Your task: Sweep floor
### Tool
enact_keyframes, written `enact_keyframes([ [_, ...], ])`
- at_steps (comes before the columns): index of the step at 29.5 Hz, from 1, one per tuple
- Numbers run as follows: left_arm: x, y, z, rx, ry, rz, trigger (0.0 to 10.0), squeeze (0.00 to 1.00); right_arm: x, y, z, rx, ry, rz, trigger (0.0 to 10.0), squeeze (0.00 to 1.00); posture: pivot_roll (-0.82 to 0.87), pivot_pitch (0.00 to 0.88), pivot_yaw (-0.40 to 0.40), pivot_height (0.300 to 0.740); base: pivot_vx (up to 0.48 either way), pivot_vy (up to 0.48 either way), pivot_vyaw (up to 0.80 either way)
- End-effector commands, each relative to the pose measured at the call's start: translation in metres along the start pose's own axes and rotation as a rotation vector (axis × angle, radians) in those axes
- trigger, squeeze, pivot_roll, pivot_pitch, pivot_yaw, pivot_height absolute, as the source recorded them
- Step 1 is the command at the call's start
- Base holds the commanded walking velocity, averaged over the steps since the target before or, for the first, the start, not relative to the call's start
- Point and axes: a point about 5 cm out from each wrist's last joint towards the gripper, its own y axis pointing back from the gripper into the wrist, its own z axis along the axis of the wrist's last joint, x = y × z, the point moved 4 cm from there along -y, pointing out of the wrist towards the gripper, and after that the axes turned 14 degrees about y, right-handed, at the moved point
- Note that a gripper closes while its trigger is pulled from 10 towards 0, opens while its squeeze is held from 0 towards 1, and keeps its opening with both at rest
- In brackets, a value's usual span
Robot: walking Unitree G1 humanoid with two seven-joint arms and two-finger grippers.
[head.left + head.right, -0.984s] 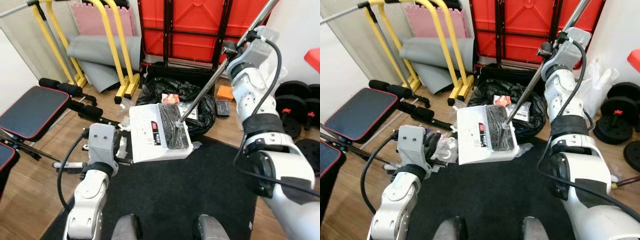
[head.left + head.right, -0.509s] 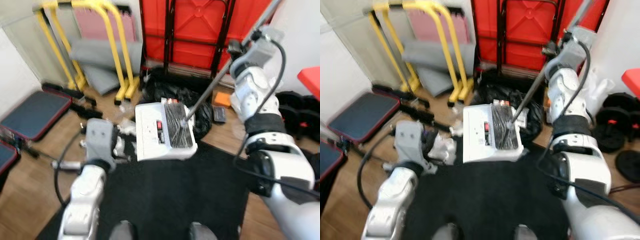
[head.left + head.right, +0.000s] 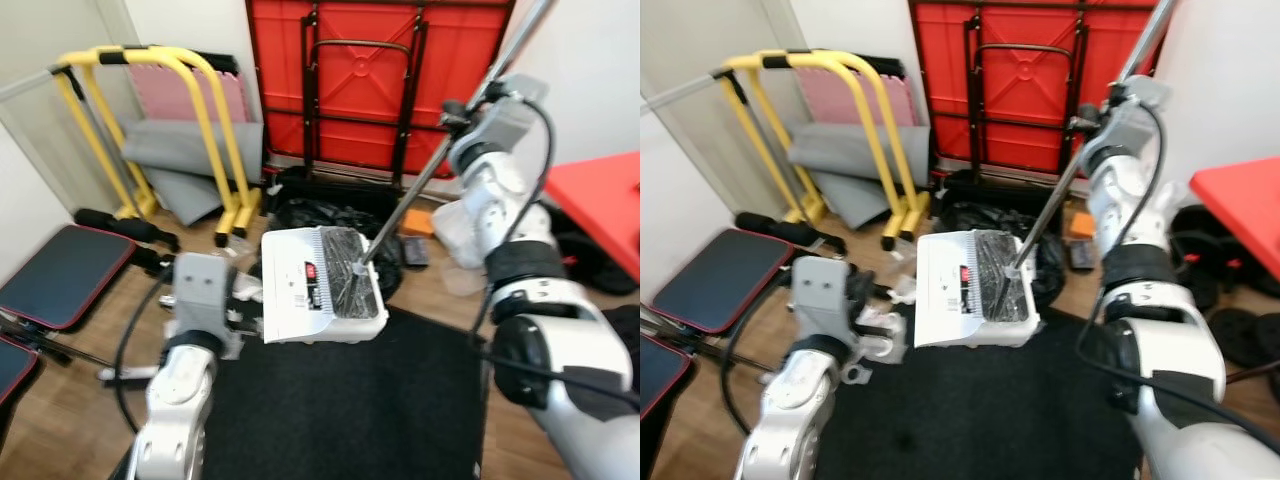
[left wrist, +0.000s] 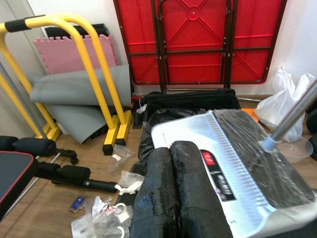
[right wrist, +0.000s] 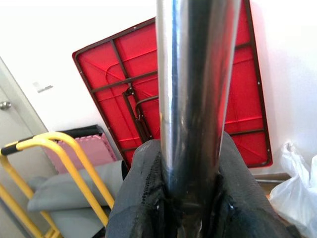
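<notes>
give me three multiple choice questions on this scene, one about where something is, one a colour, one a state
1. Where is the black trash bag?
A. behind the white dustpan
B. on the bench pad
C. on the red table

2. What colour is the folded table against the wall?
A. blue
B. red
C. green

3. What is the right gripper doing?
A. hanging open
B. holding a bag
C. shut on the metal pole

Answers: 1 A, it lies past the white dustpan. 2 B, its panels are red. 3 C, its fingers clamp the metal pole.

Right hand [image 5: 190, 198] around metal pole [image 5: 193, 89]
</notes>
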Motion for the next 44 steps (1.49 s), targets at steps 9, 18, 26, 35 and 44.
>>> enact_keyframes([
  [9,0.011,0.004,-0.005,0.014,-0.003,0.042,10.0,0.0,-0.003,0.01,-0.01,0.002,-0.046,-0.004,10.0,0.0,-0.1,0.0,-0.036,0.74,0.0,0.0,0.0],
  [18,0.015,0.007,-0.007,0.021,0.032,0.04,10.0,0.0,-0.001,0.021,-0.026,0.031,-0.085,-0.008,10.0,0.0,-0.1,0.0,-0.035,0.74,0.0,0.0,0.0],
  [26,0.016,0.008,-0.006,0.021,0.043,0.028,10.0,0.0,-0.012,0.041,-0.05,0.082,-0.056,-0.033,10.0,0.0,-0.1,0.0,-0.029,0.74,0.097,0.0,0.1],
  [35,0.015,0.008,-0.005,0.02,0.045,0.021,10.0,0.0,-0.019,0.046,-0.053,0.087,-0.056,-0.055,10.0,0.0,-0.1,0.0,-0.029,0.74,0.279,0.0,0.27],
  [44,0.015,0.01,-0.005,0.022,0.049,0.017,10.0,0.0,-0.019,0.055,-0.053,0.071,0.007,-0.048,10.0,0.0,-0.1,0.003,-0.03,0.74,0.284,0.0,0.0],
])
